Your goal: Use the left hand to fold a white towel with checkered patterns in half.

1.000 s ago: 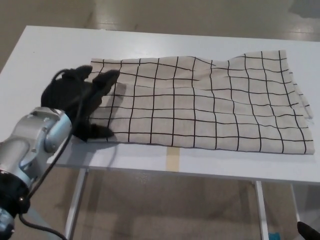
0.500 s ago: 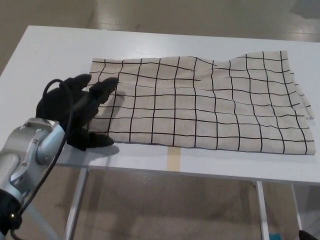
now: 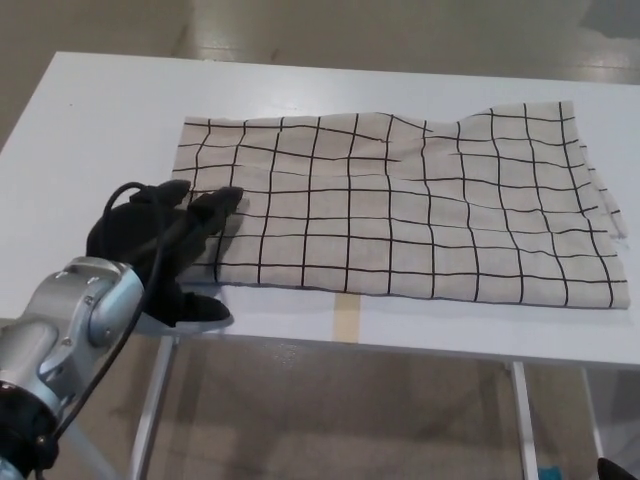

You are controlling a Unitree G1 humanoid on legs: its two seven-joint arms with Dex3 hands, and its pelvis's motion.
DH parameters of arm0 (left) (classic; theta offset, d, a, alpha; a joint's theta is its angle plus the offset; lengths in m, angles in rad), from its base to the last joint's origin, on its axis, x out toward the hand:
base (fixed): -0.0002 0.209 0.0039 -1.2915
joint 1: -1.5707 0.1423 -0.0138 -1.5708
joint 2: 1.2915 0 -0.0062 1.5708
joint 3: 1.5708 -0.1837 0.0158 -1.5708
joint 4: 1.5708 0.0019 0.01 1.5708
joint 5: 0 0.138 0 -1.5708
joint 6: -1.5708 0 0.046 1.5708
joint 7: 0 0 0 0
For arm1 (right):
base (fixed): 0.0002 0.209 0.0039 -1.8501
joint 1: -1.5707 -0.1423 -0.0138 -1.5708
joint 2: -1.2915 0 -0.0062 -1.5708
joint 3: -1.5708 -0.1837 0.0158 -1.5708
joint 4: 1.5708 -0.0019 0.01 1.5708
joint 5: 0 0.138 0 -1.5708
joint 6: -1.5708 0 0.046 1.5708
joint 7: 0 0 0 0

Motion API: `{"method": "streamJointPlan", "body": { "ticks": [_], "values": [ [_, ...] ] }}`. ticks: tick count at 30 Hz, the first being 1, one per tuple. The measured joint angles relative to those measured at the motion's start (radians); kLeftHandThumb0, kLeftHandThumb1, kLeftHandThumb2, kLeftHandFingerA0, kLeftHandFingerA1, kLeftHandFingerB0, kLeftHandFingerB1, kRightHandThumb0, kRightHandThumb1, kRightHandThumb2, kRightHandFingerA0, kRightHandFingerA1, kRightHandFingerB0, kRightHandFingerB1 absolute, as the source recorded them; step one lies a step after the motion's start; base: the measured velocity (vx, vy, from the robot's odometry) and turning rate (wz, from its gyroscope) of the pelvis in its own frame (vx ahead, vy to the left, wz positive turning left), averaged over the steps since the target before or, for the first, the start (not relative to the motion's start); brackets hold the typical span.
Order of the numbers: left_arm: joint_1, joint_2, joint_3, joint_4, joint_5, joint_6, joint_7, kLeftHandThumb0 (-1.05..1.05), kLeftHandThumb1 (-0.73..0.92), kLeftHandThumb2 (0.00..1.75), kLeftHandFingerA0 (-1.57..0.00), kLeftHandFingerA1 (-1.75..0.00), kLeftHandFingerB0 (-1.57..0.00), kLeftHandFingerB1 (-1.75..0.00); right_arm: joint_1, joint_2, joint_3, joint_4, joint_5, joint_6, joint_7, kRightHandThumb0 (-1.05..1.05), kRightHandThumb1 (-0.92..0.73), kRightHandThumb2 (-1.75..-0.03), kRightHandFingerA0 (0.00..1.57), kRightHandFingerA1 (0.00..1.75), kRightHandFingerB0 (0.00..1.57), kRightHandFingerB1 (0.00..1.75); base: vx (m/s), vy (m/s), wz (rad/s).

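Observation:
A white towel (image 3: 400, 205) with a black checkered pattern lies spread across the white table (image 3: 100, 110), lying in two layers with its edges showing along the right side. My left hand (image 3: 160, 240) hovers over the towel's near left corner, fingers spread apart and holding nothing. Its fingertips (image 3: 225, 200) reach just over the towel's left edge, while the thumb (image 3: 200, 310) points along the table's front edge. Only a dark tip of my right hand shows, at the bottom right corner of the view.
The table's front edge (image 3: 400, 345) runs just below the towel, with a strip of tan tape (image 3: 346, 318) on it. Bare tabletop lies to the left of and behind the towel. The floor and table legs (image 3: 155, 400) show beneath.
My left hand has drawn back toward me and downward, from over the towel's left edge to its near left corner. The towel has not moved.

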Motion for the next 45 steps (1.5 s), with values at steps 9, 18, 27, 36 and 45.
{"method": "streamJointPlan", "body": {
  "ticks": [9, 18, 27, 36, 45],
  "values": [
    [-0.046, -0.027, -0.064, 0.085, 0.05, 0.011, 0.118, -0.12, 0.5, 0.77, 0.0, -0.06, 0.0, -0.18, 0.007, 0.0, 0.003, -0.001, -0.003, 0.0, -0.003, -0.49, -0.62, -0.94, 0.31, 0.56, 0.25, 0.51, 0.0, 0.0, 0.0],
    [-0.11, -0.089, -0.151, 0.241, 0.096, 0.005, 0.286, -0.19, 0.5, 0.76, 0.0, -0.12, 0.0, -0.21, 0.004, 0.0, 0.006, -0.004, -0.003, 0.0, -0.004, -0.49, -0.62, -0.94, 0.3, 0.56, 0.25, 0.51, 0.0, 0.0, 0.0],
    [-0.207, -0.195, -0.274, 0.499, 0.143, 0.025, 0.464, -0.28, 0.54, 0.57, -0.46, -0.37, -0.36, -0.32, 0.02, 0.008, 0.005, -0.014, 0.0, -0.001, 0.0, -0.45, -0.81, -0.62, 0.34, 0.43, 0.34, 0.41, 0.0, 0.0, 0.0],
    [-0.262, -0.232, -0.322, 0.615, 0.152, 0.049, 0.53, -0.22, 0.55, 0.55, -0.8, -1.75, -0.93, -1.19, 0.017, 0.019, 0.007, -0.019, -0.001, -0.001, 0.0, -0.5, -0.63, -0.95, 0.3, 0.55, 0.26, 0.52, 0.0, 0.0, 0.0],
    [-0.219, -0.179, -0.292, 0.62, 0.125, 0.012, 0.599, -0.17, 0.58, 0.51, -0.69, -1.73, -0.89, -1.04, 0.041, 0.021, 0.021, 0.005, -0.007, -0.001, -0.004, -0.44, -0.82, -0.63, 0.33, 0.44, 0.34, 0.42, 0.0, 0.0, 0.0]
  ]
}}
